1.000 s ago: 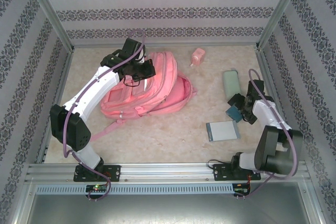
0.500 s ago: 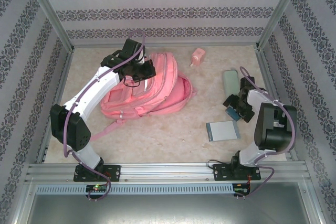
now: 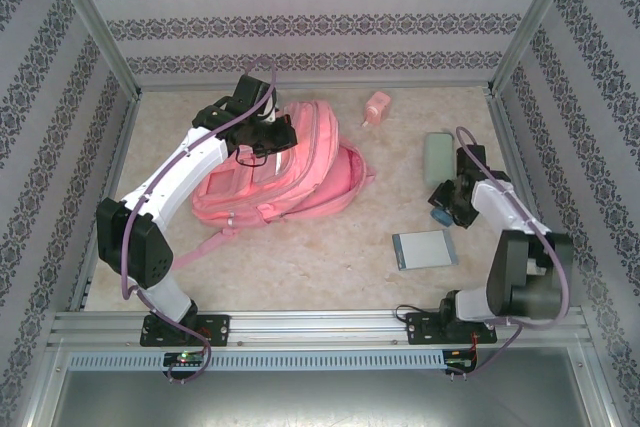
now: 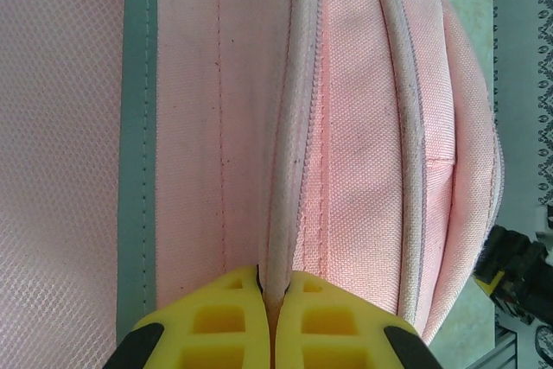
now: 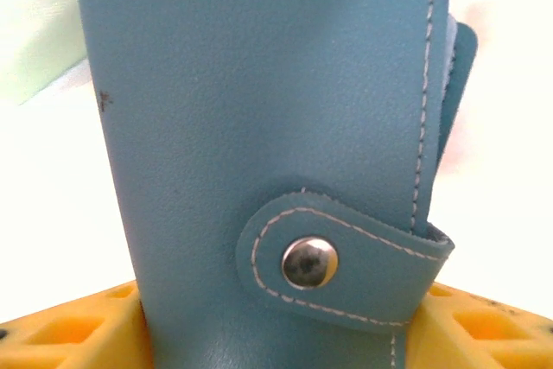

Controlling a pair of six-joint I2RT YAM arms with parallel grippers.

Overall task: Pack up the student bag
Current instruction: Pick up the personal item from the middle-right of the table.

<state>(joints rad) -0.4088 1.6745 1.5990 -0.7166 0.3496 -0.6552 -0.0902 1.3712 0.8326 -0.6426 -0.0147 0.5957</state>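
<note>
The student bag (image 3: 300,172) lies flat on the left half of the table (image 3: 320,257), its top towards the back wall and a strap trailing towards the near edge. The left gripper (image 3: 270,135) sits at the bag's far upper edge. In the left wrist view its yellow fingers (image 4: 216,321) are pressed together on a raised ridge of pink piping, with the bag's fabric running away from them. So this pincer is closed and pinching the bag itself. The right gripper (image 3: 448,205) is well apart from the bag, at the right side of the table, low over a teal snap-fastened card wallet (image 5: 259,127). In the right wrist view the wallet stands between the two yellow fingers (image 5: 60,326), one at each lower corner. Whether they press on it or only flank it I cannot tell. From above, the right gripper covers most of the wallet, and the left arm hides the bag's far left corner. A pale green case (image 3: 438,157) lies just beyond the right gripper, and a grey-blue booklet (image 3: 424,248) nearer the arm bases. A small pink bottle lies near the back wall.
</note>
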